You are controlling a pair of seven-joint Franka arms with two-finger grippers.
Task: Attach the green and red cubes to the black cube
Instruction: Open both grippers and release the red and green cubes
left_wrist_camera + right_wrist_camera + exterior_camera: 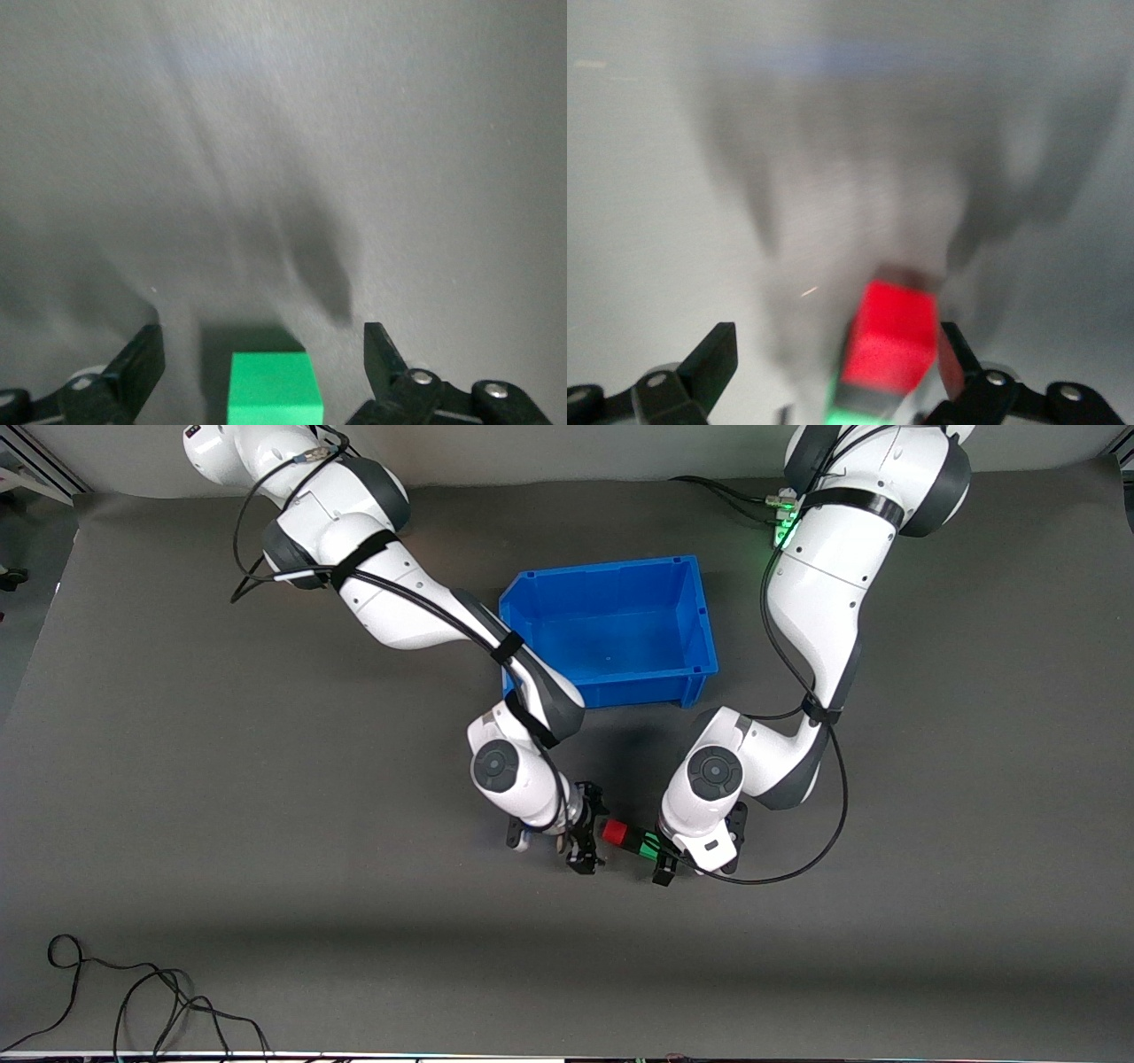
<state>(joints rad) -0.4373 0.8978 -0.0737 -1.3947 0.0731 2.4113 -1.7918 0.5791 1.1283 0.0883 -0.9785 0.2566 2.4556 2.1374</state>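
The red cube (615,832), the black cube (633,841) and the green cube (649,849) form one short joined row, nearer to the front camera than the blue bin. My right gripper (585,843) is at the red end and my left gripper (661,861) at the green end. In the left wrist view the green cube (272,388) sits between the open fingers of my left gripper (263,341), with a gap on each side. In the right wrist view the red cube (890,336), with the black cube (873,398) under it, lies close to one finger of my open right gripper (837,341).
An empty blue bin (638,691) stands just farther from the front camera than the cubes, between the two arms. Loose black cables (133,1001) lie near the front edge at the right arm's end. The table is a dark grey mat.
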